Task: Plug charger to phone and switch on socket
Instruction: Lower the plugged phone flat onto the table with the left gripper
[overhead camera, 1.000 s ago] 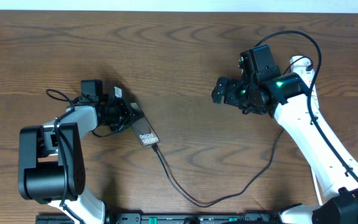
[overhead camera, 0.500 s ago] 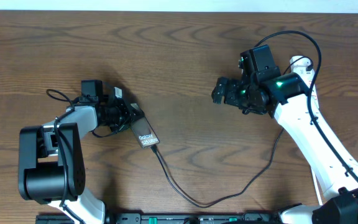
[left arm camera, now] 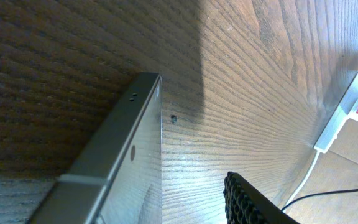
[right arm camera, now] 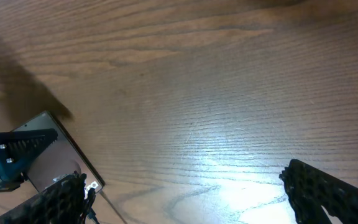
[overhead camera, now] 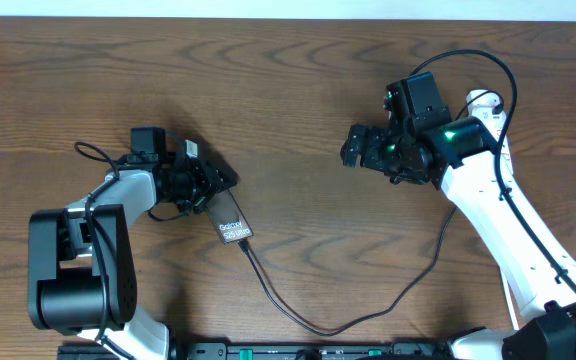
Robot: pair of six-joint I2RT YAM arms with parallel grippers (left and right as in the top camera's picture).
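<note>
The phone [overhead camera: 230,222] lies flat on the table, its "Galaxy" lettering towards the front. The thin black charger [overhead camera: 313,325] runs from the phone's lower end in a loop towards the front and up to the right, under the right arm. My left gripper [overhead camera: 216,190] is open at the phone's upper end. In the left wrist view the phone's edge [left arm camera: 114,155] is on the left, with a wide gap to one finger [left arm camera: 253,202]. My right gripper [overhead camera: 353,148] is open and empty above the table, its fingers wide apart [right arm camera: 185,199]. The socket [left arm camera: 347,102] is far off, with a red switch.
A white piece [overhead camera: 482,99] behind the right arm may be the socket. A white cord [left arm camera: 306,177] leads from the socket. The phone [right arm camera: 51,149] and the left gripper [right arm camera: 5,158] show at the left of the right wrist view. Thick black robot cables arc over the right arm.
My left gripper's jaws have spread apart. The phone has slid a little towards the front left, and the cable has followed. The right arm has not moved.
</note>
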